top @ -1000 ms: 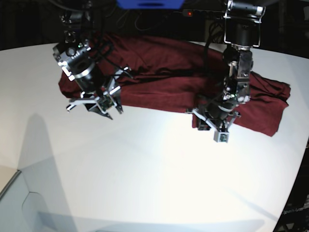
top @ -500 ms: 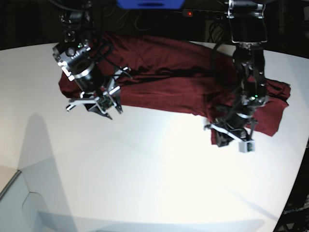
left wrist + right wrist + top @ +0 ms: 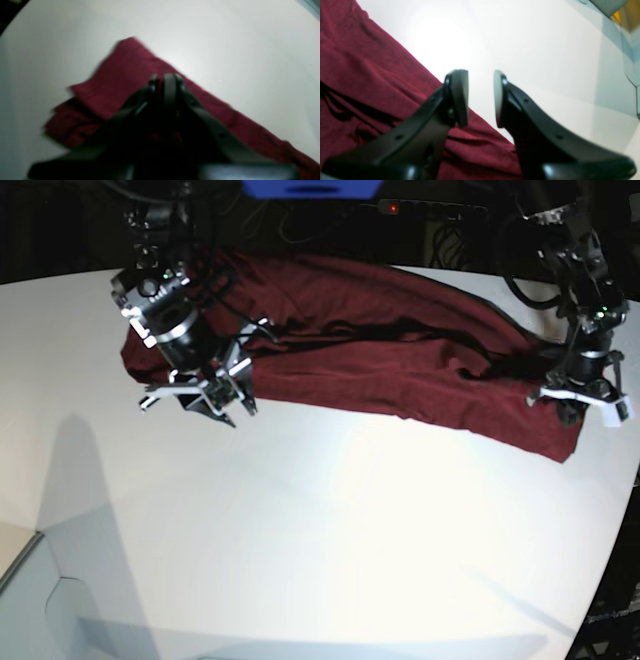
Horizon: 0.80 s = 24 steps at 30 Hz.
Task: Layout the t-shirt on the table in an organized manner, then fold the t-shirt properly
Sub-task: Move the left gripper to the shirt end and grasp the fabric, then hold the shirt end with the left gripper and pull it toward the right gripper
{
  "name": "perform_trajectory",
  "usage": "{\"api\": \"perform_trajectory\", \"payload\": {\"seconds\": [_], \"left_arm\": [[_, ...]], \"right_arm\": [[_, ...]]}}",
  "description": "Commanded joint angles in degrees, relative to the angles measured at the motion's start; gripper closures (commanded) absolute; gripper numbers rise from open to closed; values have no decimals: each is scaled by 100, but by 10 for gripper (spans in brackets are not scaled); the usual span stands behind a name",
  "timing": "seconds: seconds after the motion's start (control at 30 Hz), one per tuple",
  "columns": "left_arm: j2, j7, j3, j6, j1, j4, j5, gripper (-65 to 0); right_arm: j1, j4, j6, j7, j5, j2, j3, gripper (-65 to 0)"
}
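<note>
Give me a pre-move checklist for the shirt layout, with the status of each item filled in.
1. Left hand shut: ok, the jaws are together over the t-shirt.
2. Cloth actually pinched in the left hand: cannot tell, the wrist view is blurred.
3. Right hand free: ok, jaws apart with nothing between them.
4. T-shirt fully on the table: cannot tell, its right end lies close to the edge.
5. T-shirt laid flat: not ok, folds and wrinkles run across it.

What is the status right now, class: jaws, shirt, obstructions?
Left gripper shut, at t-shirt's far end. Right gripper open, empty, hovering at shirt's near edge. Shirt bunched, wrinkled on table. Nothing blocking.
</note>
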Motion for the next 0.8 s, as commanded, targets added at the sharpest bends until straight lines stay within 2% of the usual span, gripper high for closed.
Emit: {"api": "perform_trajectory", "payload": {"seconds": [0.0,0.1,0.23,0.43,0.6,0.77], "left_arm": [[-127,-151,-78,-117,-83,49,-74,-1],[-241,-151,-175,-460,-127,-180,-74,-2],[-364,-151,-360,-618,-285,-452,-74,-2],[-628,-195,-368,-609,-505,-795,-74,-2],[-637,-195,-632,-618,-883,-1270,-21,-2],[-839,-204,-659,-627,-1155,-1894,-65,-2]], "right_arm": [[41,90,1,148,86,-7,-7,-178],[41,90,1,148,95,-16,-130,-178],[6,90,1,148,95,-7,-209,-178],[-3,90,1,148,95,-16,-183,-178],[-47,90,1,140,86,2,-165,-178],[-117,90,1,140,86,2,-165,-178]]}}
